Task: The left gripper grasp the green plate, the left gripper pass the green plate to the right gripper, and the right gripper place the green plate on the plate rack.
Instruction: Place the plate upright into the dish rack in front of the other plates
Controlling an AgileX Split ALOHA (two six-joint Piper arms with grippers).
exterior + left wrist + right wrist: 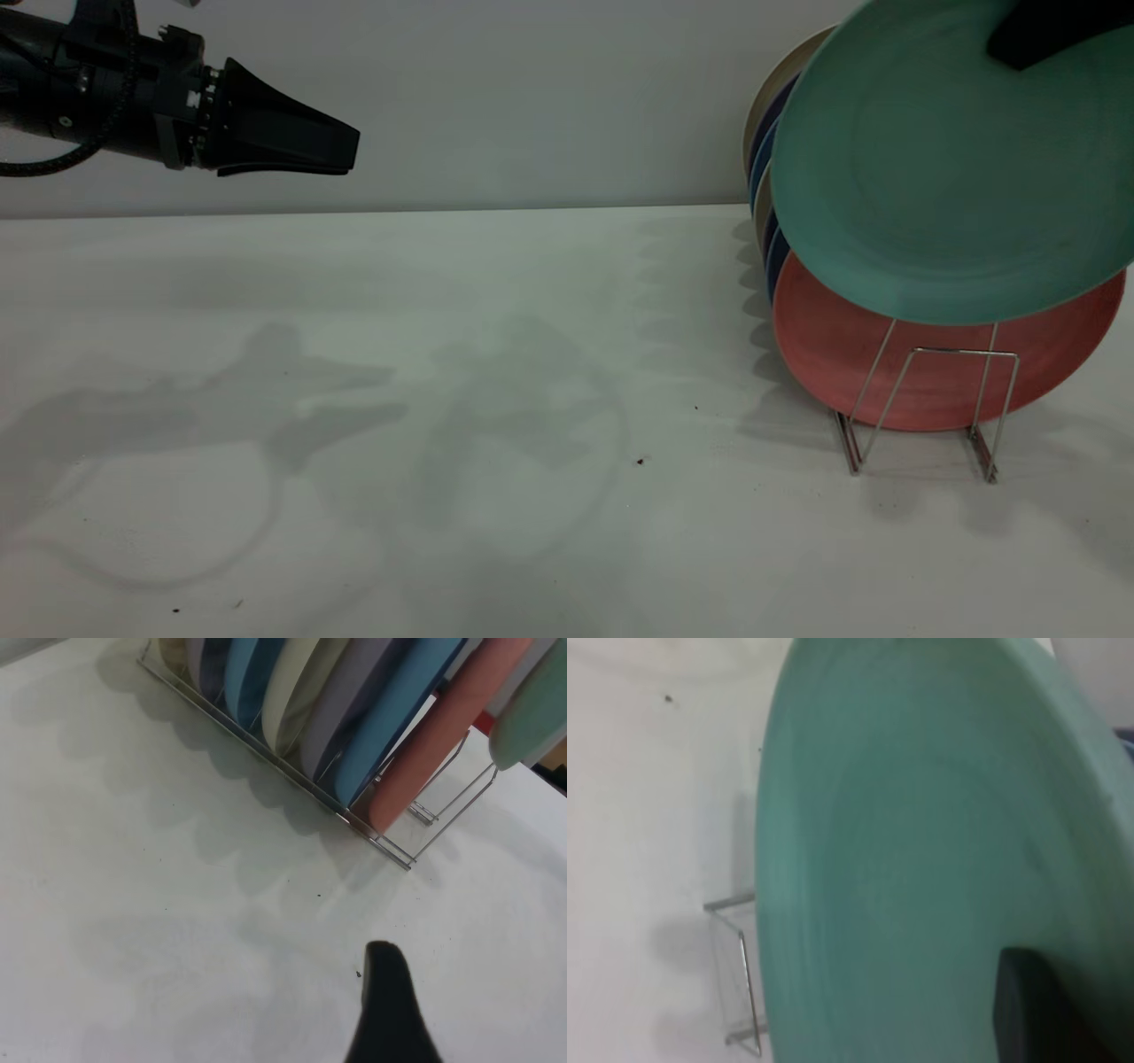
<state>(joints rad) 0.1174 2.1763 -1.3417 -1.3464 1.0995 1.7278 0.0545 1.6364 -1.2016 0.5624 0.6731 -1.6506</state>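
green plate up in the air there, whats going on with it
The right gripper holds the green plate tilted in the air just above the front of the plate rack, in front of the pink plate already standing there. It is not yet seated. The left gripper is off to the left, holding nothing.

White table [496,372], plate rack [921,408] standing on it at right, small dark specks
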